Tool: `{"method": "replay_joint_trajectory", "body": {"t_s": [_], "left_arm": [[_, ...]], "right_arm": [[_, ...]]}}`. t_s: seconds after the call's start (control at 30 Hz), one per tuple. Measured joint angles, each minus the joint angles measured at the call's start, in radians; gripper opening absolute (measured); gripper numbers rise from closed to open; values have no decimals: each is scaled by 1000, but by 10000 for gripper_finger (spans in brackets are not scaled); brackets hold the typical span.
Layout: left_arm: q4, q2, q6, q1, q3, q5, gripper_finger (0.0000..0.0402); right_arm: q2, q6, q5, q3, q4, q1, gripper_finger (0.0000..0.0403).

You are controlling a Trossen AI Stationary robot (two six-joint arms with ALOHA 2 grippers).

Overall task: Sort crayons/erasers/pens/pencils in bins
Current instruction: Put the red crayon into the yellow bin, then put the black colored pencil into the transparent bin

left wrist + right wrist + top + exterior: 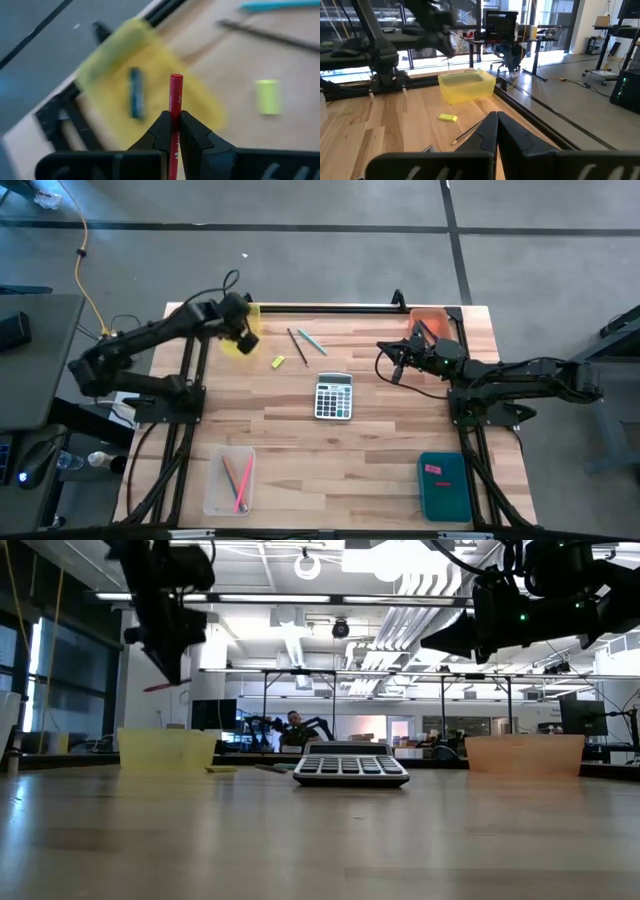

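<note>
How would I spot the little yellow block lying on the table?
Start at the grey calculator mid-table, then look toward the yellow bin at the far left. The yellow eraser lies flat between them, beside two long thin sticks; it alone is short and blocky.

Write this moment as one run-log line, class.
left gripper: shut on red crayon | over yellow bin | right gripper: shut, empty

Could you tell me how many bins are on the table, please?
4: yellow bin far left under the left pincer, orange bin far right, clear bin near left, teal bin near right.
</note>
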Motion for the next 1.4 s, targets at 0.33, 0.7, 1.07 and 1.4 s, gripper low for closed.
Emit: {"method": "replay_joint_trajectory", "body": {"t_s": [0.33, 0.7, 1.07, 1.4], "left_arm": [[273, 267, 150, 232, 0, 165, 5], [278, 418, 151, 283, 0, 178, 6], [273, 422, 150, 283, 0, 176, 69], [222, 369, 203, 245, 0, 172, 54]], "right_arm": [[0, 8, 0, 0, 14, 0, 0], [0, 19, 0, 0, 24, 0, 0], [0, 16, 0, 0, 24, 0, 0], [0, 23, 0, 0, 26, 0, 0]]}}
